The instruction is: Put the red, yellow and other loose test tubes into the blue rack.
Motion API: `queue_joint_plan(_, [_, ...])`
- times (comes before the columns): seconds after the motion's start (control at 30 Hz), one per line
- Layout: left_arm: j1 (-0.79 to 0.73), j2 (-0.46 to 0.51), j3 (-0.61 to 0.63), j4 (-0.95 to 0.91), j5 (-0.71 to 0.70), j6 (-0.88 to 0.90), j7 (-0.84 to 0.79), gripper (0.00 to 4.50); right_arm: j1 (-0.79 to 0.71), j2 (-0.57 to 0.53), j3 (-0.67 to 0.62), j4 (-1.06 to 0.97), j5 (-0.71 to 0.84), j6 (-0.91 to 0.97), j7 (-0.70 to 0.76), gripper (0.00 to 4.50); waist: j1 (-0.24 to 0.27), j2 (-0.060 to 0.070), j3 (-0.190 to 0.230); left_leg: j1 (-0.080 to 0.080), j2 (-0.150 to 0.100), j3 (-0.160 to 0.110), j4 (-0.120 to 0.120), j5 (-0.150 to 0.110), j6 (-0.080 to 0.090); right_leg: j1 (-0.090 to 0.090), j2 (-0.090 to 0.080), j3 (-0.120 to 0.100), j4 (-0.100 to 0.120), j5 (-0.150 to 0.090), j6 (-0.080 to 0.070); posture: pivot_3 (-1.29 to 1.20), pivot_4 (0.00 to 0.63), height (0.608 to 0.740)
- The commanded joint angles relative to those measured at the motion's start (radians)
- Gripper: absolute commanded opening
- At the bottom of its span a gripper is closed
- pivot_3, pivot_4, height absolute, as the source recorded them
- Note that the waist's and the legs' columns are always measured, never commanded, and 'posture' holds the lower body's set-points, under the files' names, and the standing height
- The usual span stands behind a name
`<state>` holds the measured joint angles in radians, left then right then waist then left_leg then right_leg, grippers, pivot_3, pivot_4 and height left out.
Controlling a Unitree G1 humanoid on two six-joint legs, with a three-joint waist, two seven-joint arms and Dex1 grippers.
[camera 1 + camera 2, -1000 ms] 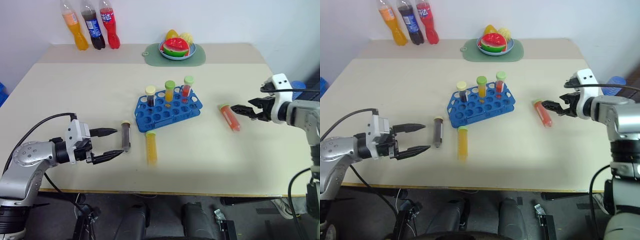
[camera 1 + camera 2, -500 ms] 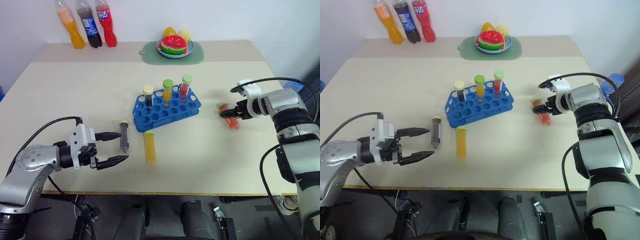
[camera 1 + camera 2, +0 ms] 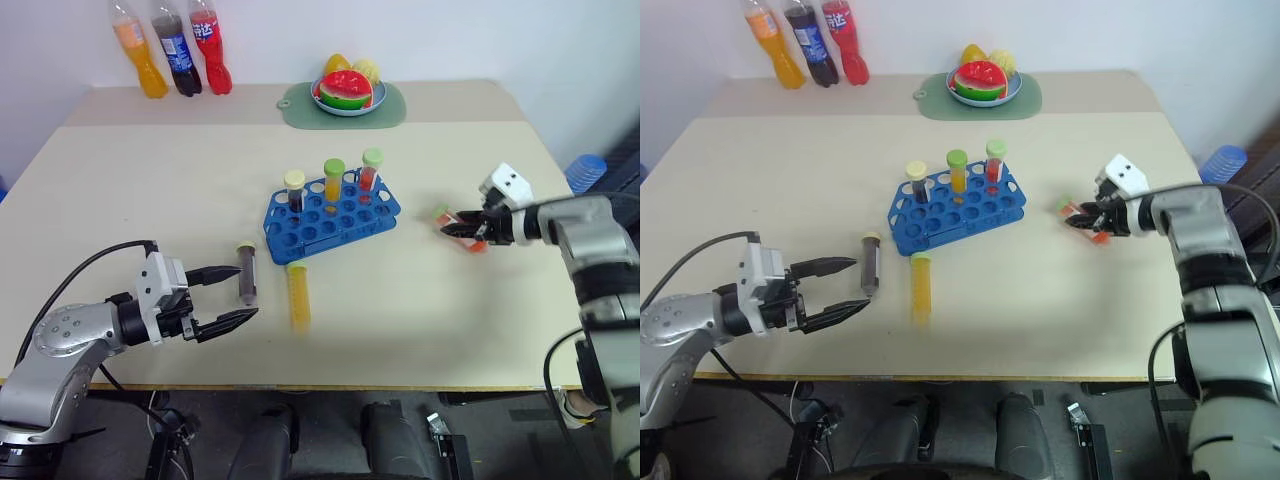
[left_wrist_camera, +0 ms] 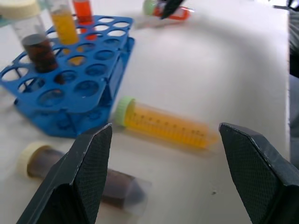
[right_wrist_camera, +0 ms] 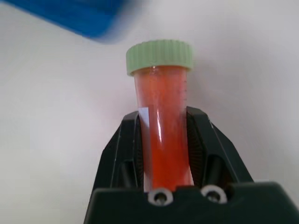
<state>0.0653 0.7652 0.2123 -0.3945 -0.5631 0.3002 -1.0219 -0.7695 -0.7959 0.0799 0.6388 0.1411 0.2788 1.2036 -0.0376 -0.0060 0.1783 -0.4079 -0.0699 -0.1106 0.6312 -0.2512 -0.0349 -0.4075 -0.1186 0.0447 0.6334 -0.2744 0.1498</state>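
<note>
table (image 3: 150, 190): I see it bare around the work area, so a tube that slips from a grip can roll freely, and the near edge is where I would lose one.
blue rack (image 3: 335, 215): it sits mid-table with 3 capped tubes standing in its back row and many free holes. My worry is a tilted tube catching a hole's rim and shoving the light rack, or knocking the standing tubes.
right gripper (image 3: 1087, 218): its 2 fingers are closed on the red tube (image 5: 163, 135), clamped on the body below the green cap, low over the table to the right of the rack. The tube lies roughly level in the grip, so I judge it must be turned upright before it goes in; if the smooth wall slides between the pads in that turn, it drops.
left gripper (image 3: 228, 296): its fingers stand wide apart with nothing between them, just short of the dark tube (image 3: 247, 275). A close from here could pinch only the tip and flick it away.
yellow tube (image 3: 298, 294): it lies loose in front of the rack, just beside the dark one. A sweep at either could send the other rolling.
</note>
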Motion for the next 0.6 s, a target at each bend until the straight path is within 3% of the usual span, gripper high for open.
queue_joint_plan(0.03, [-0.023, -0.016, 0.008, 0.003, -0.005, -0.015, 0.011, 3.78, 0.131, 0.043, -0.155, -0.348, 0.218, 0.01, 0.04, 0.89, -0.007, 0.001, 0.0, 0.0, 0.0, 0.0, 0.0, 0.0, 0.0, 0.0, 0.0, 0.0, 0.001, 0.0, 0.0, 0.0, 0.15, 0.74])
queue_joint_plan(0.13, [-0.041, -0.022, 0.005, 0.021, -0.003, -0.017, 0.005, 3.78, 0.191, 0.105, -0.179, -0.465, 0.235, -0.06, -0.014, 0.89, -0.011, 0.001, 0.0, 0.002, 0.001, 0.001, 0.001, 0.0, 0.0, 0.0, 0.0, 0.001, 0.004, 0.0, 0.0, 0.0, 0.15, 0.74])
queue_joint_plan(0.23, [-0.076, -0.023, 0.001, 0.059, 0.0, -0.026, -0.011, 3.78, 0.196, 0.251, -0.165, -0.449, 0.194, -0.241, -0.129, 0.89, -0.006, 0.0, 0.0, 0.004, 0.0, 0.001, 0.001, 0.001, -0.001, 0.001, 0.001, 0.002, 0.006, 0.0, 0.0, 0.0, 0.15, 0.74])
queue_joint_plan(0.3, [-0.089, -0.024, 0.0, 0.075, 0.002, -0.029, -0.017, 3.78, 0.177, 0.336, -0.18, -0.427, 0.209, -0.255, -0.209, 0.89, -0.005, 0.0, 0.0, 0.005, 0.0, 0.001, 0.001, 0.001, -0.001, 0.001, 0.001, 0.002, 0.006, 0.0, 0.0, 0.0, 0.15, 0.74])
queue_joint_plan(0.43, [-0.094, -0.049, -0.001, 0.078, -0.004, -0.033, -0.006, 3.78, 0.129, 0.47, -0.162, -0.304, 0.097, -0.449, -0.396, 0.89, -0.004, 0.0, 0.0, 0.004, 0.0, 0.001, 0.001, 0.001, -0.002, 0.0, 0.0, 0.002, 0.006, 0.0, 0.0, 0.0, 0.15, 0.74])
queue_joint_plan(0.6, [-0.089, -0.049, 0.016, 0.064, -0.01, -0.022, -0.004, 3.78, 0.069, 0.543, -0.173, -0.127, 0.082, -0.573, -0.478, 0.89, -0.007, 0.0, 0.0, 0.004, 0.0, 0.0, 0.0, 0.004, -0.007, -0.001, 0.0, 0.002, 0.008, 0.0, 0.0, 0.0, 0.15, 0.74])
